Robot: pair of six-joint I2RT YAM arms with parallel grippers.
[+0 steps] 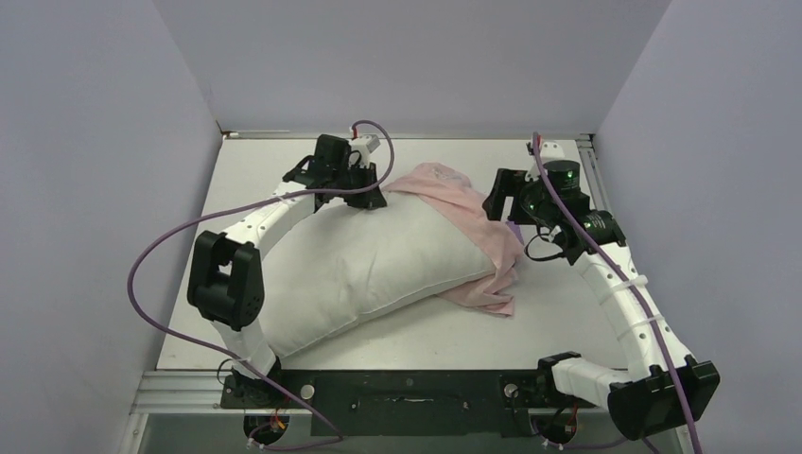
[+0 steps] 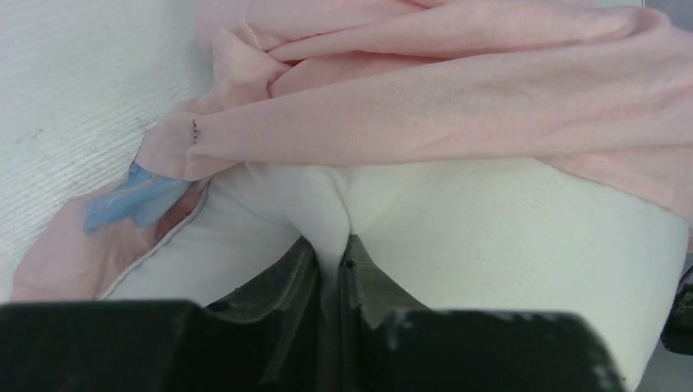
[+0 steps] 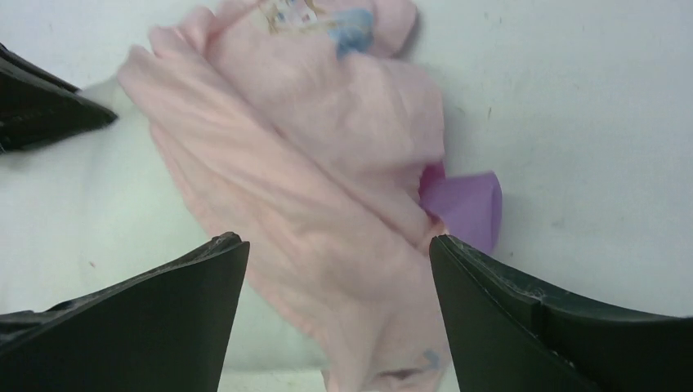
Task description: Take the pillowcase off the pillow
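Mostly, the plump white stuffed pillow [image 1: 350,284] lies bare along its near length. Farther back, the limp pillowcase [image 1: 468,222], pale pink side out, drapes its far right end. The left gripper [image 2: 331,249] is pinched on a fold of pillow cloth; the right gripper [image 3: 339,245] hangs spread above the pillowcase. Whether that corner sits inside is hidden.

White table [image 1: 567,326], white pillow [image 1: 369,270] lying across it, pink pillowcase [image 1: 468,222] bunched over pillow's right end

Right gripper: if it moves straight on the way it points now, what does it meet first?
Most likely the pillowcase, bunched ahead of the open right gripper; depth is unclear.
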